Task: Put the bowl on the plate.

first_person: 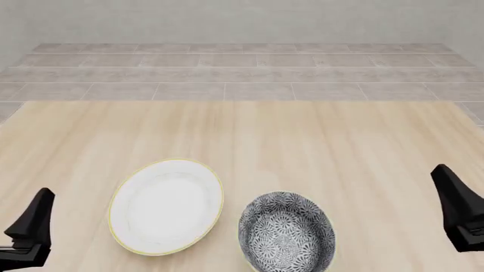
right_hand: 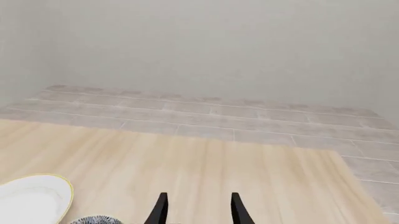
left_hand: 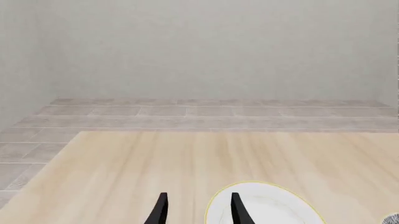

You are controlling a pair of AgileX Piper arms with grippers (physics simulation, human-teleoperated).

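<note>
Patterned grey bowl [first_person: 287, 232] lower centre, apart from white plate [first_person: 166, 205] lower left. Right gripper [right_hand: 196, 210] released, empty: pinch the bowl's near-side rim, lift level.

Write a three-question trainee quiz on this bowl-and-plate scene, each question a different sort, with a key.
1. True or false: the bowl already sits on the plate.
2. Front view: the bowl lies to the plate's (A) left (B) right (C) far side.
3. Fill in: the left gripper and right gripper are both ____, holding nothing.

Key: 1 false, it sits on the table beside it; 2 B; 3 open.
</note>
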